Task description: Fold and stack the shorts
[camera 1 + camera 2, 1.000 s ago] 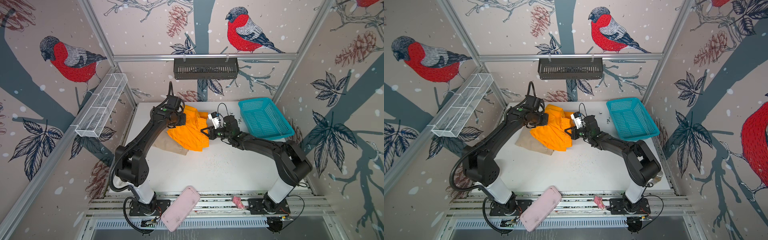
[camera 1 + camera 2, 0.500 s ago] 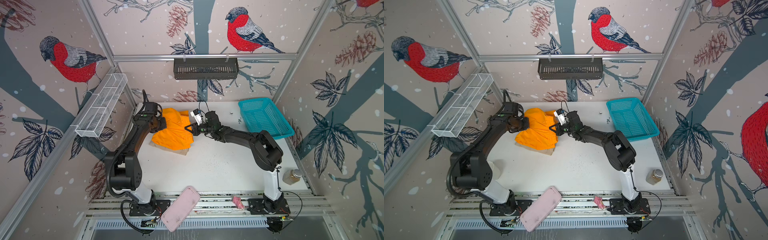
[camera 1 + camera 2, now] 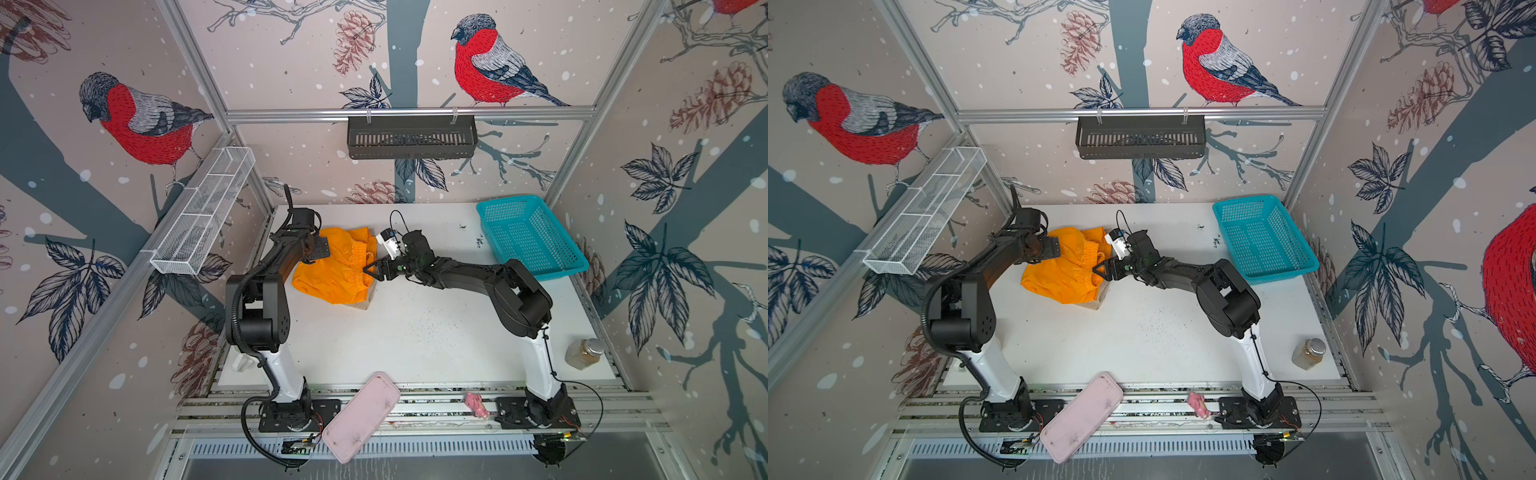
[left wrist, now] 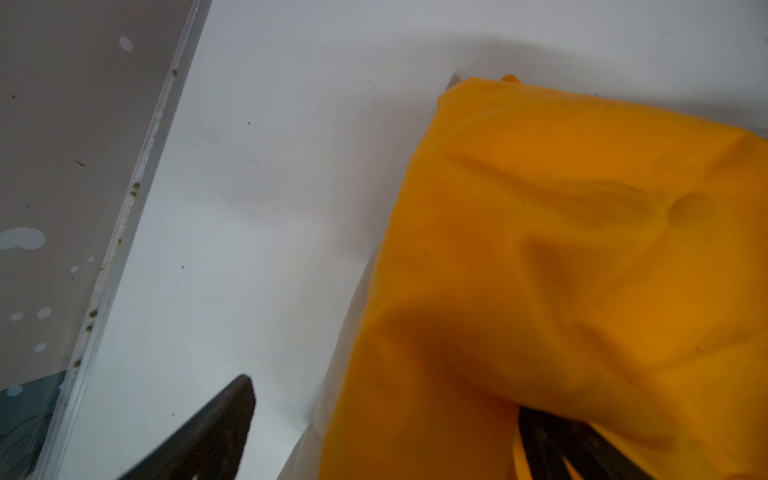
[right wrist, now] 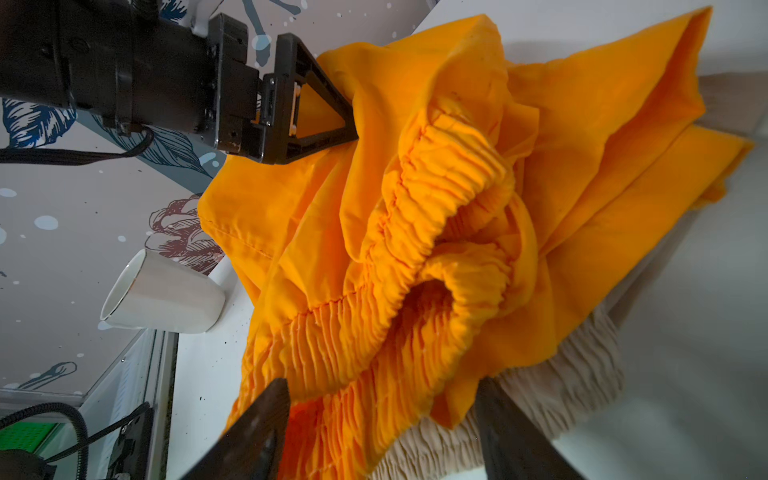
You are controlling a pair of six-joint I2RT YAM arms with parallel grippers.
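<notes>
No text, label, brand, number or sign can be read in any view. The white camera housing (image 3: 387, 244) on the right arm's wrist carries a small dark marking, but it is too small to make out in both top views.

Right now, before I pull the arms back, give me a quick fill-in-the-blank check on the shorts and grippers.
Under the orange shorts lies a second pair, coloured ____.
The jaws of the right gripper stand ____.
The teal basket sits on the ____ arm's side of the table.
Missing words: beige; open; right.
</notes>
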